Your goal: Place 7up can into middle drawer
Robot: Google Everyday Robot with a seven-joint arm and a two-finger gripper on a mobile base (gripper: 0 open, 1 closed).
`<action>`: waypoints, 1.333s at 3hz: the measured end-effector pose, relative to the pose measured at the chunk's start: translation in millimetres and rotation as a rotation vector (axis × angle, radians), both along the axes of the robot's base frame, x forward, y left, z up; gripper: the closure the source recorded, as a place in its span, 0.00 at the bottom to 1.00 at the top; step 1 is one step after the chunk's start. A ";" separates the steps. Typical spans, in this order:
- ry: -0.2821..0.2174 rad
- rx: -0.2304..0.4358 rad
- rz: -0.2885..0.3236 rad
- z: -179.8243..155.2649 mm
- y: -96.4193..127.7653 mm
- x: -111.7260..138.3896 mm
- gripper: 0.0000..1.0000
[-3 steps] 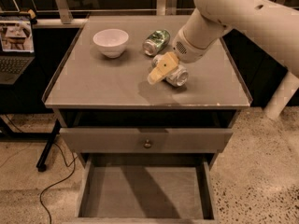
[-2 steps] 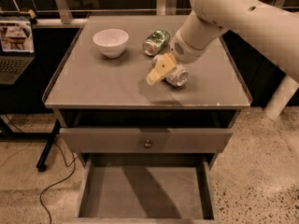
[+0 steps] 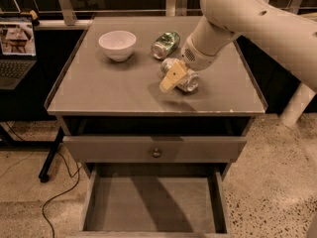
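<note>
The 7up can (image 3: 188, 82), silver-white and wrinkly, lies on its side on the cabinet top, right of centre. My gripper (image 3: 173, 76) is down at the can, its tan tip over the can's left part, and the white arm reaches in from the upper right. The middle drawer (image 3: 153, 205) is pulled open at the bottom of the view, below the cabinet top, and shows a plain flat grey bottom with nothing in it.
A smoother green can (image 3: 166, 44) lies just behind the gripper. A white bowl (image 3: 117, 44) stands at the back left of the cabinet top (image 3: 99, 93). A drawer front with a brass knob (image 3: 156, 152) sits above the open drawer. A laptop (image 3: 17, 51) is at the far left.
The arm has shifted slightly down. The gripper stays at the 7up can, and the can has barely moved.
</note>
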State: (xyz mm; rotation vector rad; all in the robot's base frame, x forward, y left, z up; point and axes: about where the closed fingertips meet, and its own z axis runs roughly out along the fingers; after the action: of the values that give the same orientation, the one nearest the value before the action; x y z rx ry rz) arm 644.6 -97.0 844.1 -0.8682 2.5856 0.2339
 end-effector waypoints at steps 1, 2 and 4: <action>0.000 0.000 0.000 0.0 0.0 0.0 0.42; 0.000 0.000 0.000 0.0 0.0 0.0 0.65; 0.000 0.000 0.000 -0.1 0.1 0.0 1.00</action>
State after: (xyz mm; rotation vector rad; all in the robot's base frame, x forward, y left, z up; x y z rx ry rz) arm 644.6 -96.9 844.0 -0.8684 2.5857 0.2340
